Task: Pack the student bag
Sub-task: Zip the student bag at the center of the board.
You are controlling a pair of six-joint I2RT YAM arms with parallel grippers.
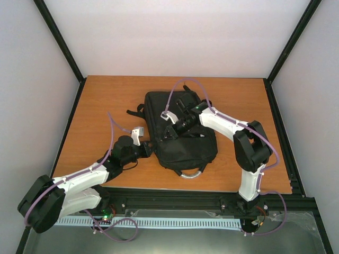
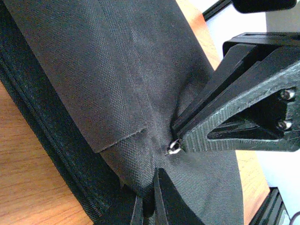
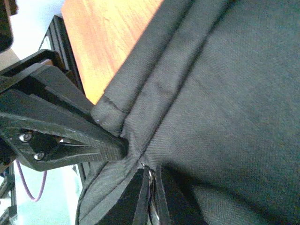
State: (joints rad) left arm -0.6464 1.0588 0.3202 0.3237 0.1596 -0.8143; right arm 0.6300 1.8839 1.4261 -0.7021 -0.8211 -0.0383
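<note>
so, the student bag (image 1: 196,151) lies flat mid way on the table (image 1: 106,106), its grey handle loop (image 1: 192,173) toward the arm bases. the left gripper (image 2: 168,159) pinches a fold of cloth at the bag's left edge, jaws nearly together, beside a small metal ring (image 2: 174,148), prob. a zip pull. the right gripper (image 3: 135,161) nips a small metal zip pull on the bag's top face, jaws likewise near-closed. we judge the left grip tensions the cloth so the zip can run; we see a pocket slit open.

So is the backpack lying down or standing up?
Lying down. The top view shows the backpack flat on the wooden table, its wide side facing up.
</note>
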